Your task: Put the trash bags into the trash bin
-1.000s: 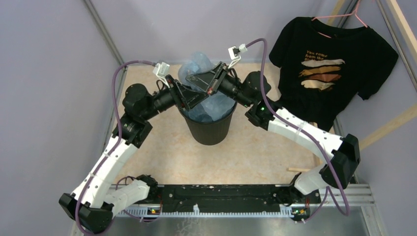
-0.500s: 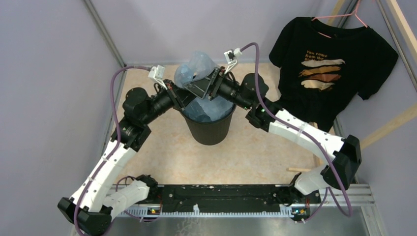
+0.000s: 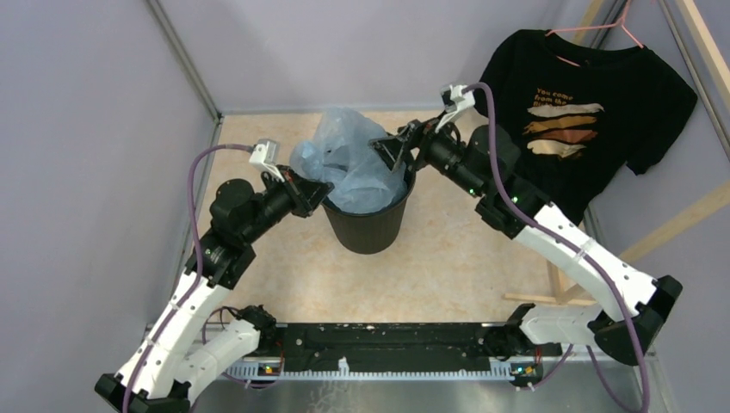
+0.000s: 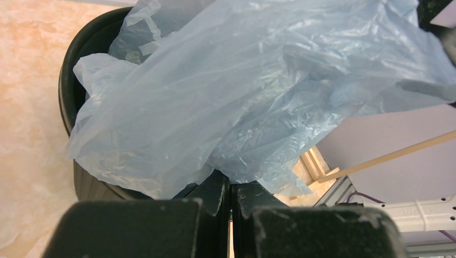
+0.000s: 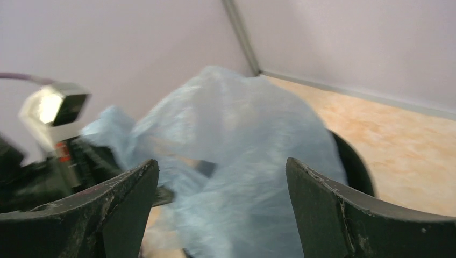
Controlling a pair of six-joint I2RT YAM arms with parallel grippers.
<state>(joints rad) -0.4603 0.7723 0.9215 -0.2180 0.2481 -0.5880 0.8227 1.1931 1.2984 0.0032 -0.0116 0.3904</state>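
The light-blue trash bag (image 3: 344, 159) bulges out of the black trash bin (image 3: 368, 228), part inside and part draped over the left rim. My left gripper (image 3: 320, 194) is at the bin's left rim, shut on a fold of the bag's edge. In the left wrist view the trash bag (image 4: 242, 91) runs into the closed tips of the left gripper (image 4: 231, 185), with the bin's rim (image 4: 70, 80) behind. My right gripper (image 3: 389, 155) hovers open at the bin's back right rim. In its own view the right gripper (image 5: 221, 166) frames the trash bag (image 5: 236, 134) without touching it.
A black printed T-shirt (image 3: 585, 112) hangs on a pink hanger at the back right. Wooden slats (image 3: 680, 219) lean behind the right arm. Purple walls and a metal post (image 3: 185, 60) close in the left and back. The arms' base rail (image 3: 387, 344) runs along the near edge.
The right gripper opened, let go of the bag and drew back to the right. The left gripper shut on the bag and pulled it left, spreading it over the rim.
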